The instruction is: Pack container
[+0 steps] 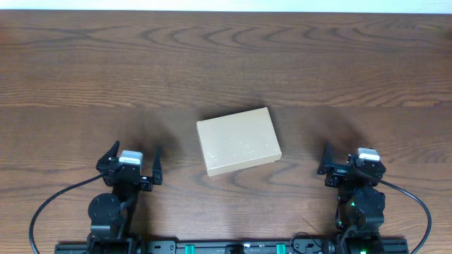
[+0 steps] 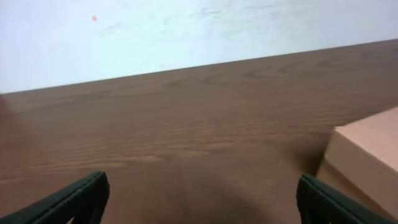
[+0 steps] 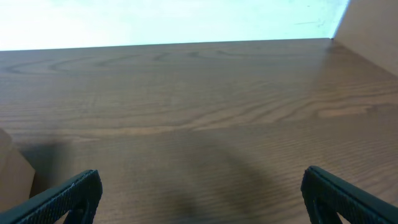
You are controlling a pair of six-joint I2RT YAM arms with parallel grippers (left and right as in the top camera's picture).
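The container [image 1: 238, 141], a plain tan cardboard box with its lid down, lies flat at the middle of the wooden table. My left gripper [image 1: 134, 153] moves in the air near the front edge, to the box's left and apart from it, open and empty. My right gripper [image 1: 355, 159] is held in the air to the box's right, also open and empty. In the left wrist view the container [image 2: 367, 155] shows at the right edge, beyond the spread gripper [image 2: 202, 199]. A corner of the container [image 3: 12, 171] shows at the left edge of the right wrist view, where the gripper [image 3: 202, 196] stands wide over bare wood.
The dark wooden table [image 1: 226, 63] stretches back to a pale wall [image 2: 186, 31]. Both arm bases and black cables [image 1: 49, 204] lie along the front edge.
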